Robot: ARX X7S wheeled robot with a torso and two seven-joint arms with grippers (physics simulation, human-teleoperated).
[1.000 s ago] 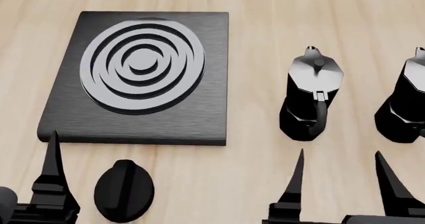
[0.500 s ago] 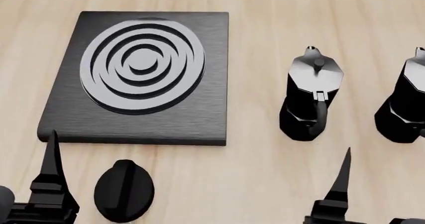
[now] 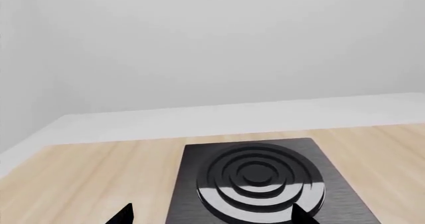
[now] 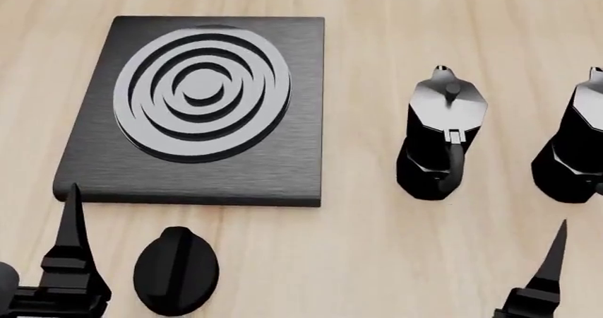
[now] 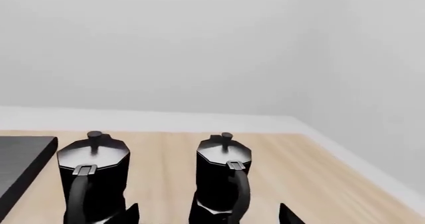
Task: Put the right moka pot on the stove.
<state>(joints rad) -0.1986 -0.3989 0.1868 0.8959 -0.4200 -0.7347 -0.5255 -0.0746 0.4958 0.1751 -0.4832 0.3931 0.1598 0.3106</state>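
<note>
Two alike black moka pots stand upright on the wooden table. The right moka pot is cut by the head view's right edge; in the right wrist view the right moka pot stands just ahead of my right gripper, in line with the gap between its wide-apart tips. That gripper is open and holds nothing. One right finger shows near the table's front, short of the pot. The stove lies at the far left. My left gripper is open before the stove.
The other moka pot stands left of the right one, handle toward me, also the other moka pot in the right wrist view. A round black knob lies in front of the stove, beside my left finger.
My right gripper has slid to the right along the table's front, from in front of the left pot to in front of the right pot. The left arm has not moved.
</note>
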